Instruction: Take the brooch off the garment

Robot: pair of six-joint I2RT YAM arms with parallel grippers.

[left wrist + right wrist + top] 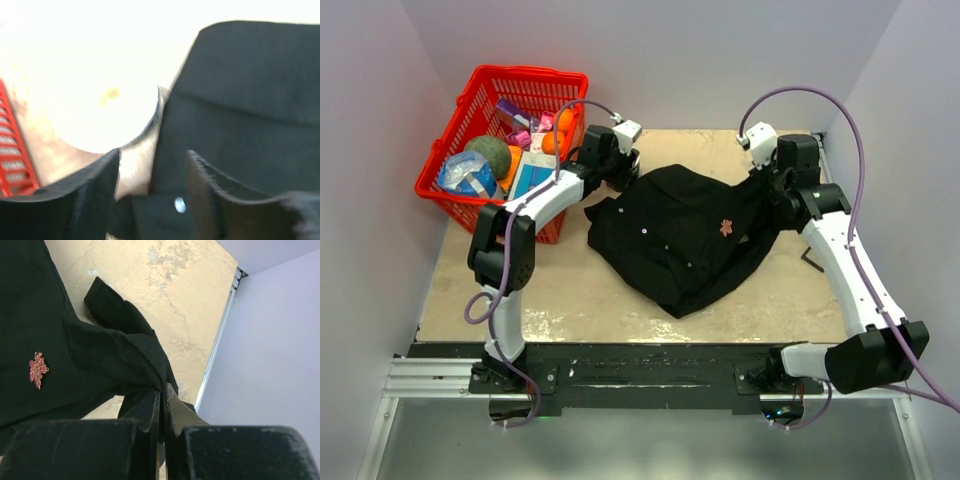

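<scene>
So the right gripper is pinched tight on a bunched fold of the garment. Its jaws are basically touching, with black cloth squeezed between them, over at the shirt's right edge near the far right corner of the table. The left gripper is half open, fingers closing and nothing gripped. The shirt's edge and one small white button lie in the gap between them, though that view is pretty blurry. It's at the far-left corner of the shirt, right beside the red basket that's stuffed with assorted bits. The brooch is pinned on the cloth, a little reddish-pink leaf shape lying flat on the right half of the shirt, near the right gripper and well apart from the left one. The shirt itself is spread out crumpled across the middle of the table, and a pale wall runs along the right side.
</scene>
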